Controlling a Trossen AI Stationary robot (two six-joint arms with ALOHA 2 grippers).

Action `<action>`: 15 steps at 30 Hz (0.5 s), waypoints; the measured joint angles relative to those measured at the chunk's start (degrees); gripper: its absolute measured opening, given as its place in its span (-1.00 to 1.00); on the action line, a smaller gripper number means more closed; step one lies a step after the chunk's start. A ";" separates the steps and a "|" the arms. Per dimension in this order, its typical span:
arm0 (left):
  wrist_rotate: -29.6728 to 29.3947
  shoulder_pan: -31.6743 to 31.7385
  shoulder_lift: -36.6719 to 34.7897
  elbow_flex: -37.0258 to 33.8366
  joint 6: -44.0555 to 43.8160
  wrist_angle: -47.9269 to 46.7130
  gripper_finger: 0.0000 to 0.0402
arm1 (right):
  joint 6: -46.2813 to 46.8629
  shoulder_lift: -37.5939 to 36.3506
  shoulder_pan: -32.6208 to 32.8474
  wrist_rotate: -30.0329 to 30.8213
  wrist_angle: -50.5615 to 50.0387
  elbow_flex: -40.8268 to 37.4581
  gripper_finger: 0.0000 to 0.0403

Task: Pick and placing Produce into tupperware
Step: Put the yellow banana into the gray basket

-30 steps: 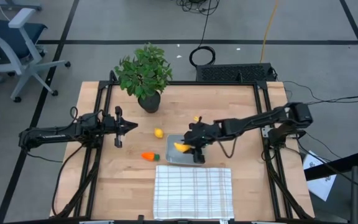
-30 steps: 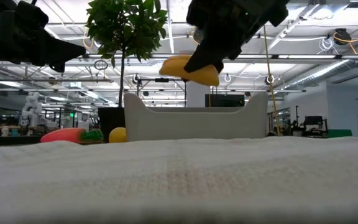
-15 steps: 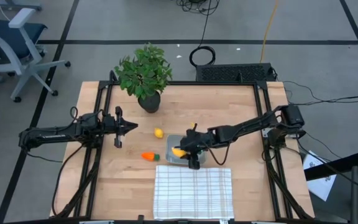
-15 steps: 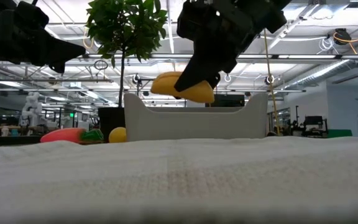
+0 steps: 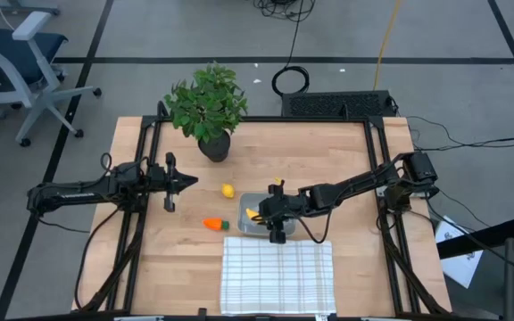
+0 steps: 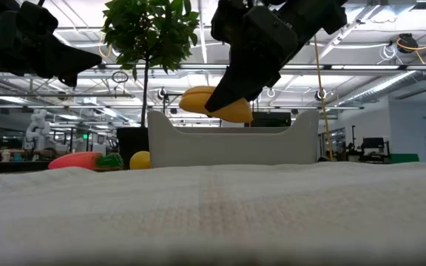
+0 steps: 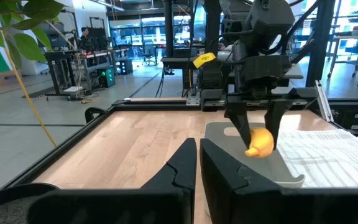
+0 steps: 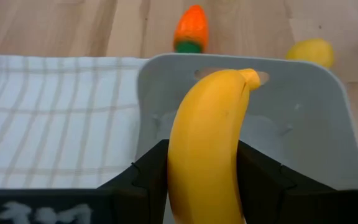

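Lower and further left than a second ago, the right claw (image 5: 271, 214) grips the banana (image 8: 211, 137) just above the tupperware (image 8: 303, 118). Lemon (image 5: 227, 190) and carrot (image 5: 214, 224) wait on the bench (image 5: 328, 152); left claw (image 5: 175, 183) hovers, fingers narrow.

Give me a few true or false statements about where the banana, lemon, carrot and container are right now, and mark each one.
1. The right gripper holds the banana above the container. True.
2. The lemon is inside the container. False: it lies on the table beside it.
3. The carrot lies on the checked cloth. False: it lies on bare wood next to the cloth.
4. The left gripper holds nothing. True.
5. The potted plant stands at the table's far edge. True.
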 joint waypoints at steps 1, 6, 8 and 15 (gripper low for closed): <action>0.00 -0.02 0.00 0.00 0.00 0.00 -0.87 | 0.00 0.00 0.14 0.09 0.06 0.00 -0.30; 0.00 -0.01 0.00 0.00 0.00 -0.02 -0.87 | -0.05 0.21 0.68 -0.09 0.60 0.00 -0.30; 0.00 0.00 0.00 0.00 0.00 -0.03 -0.87 | -2.33 1.08 0.60 -0.06 1.08 0.00 -0.30; 0.00 0.00 0.00 0.00 0.02 -0.26 -0.87 | -8.31 2.78 0.83 1.25 1.18 -0.02 -0.30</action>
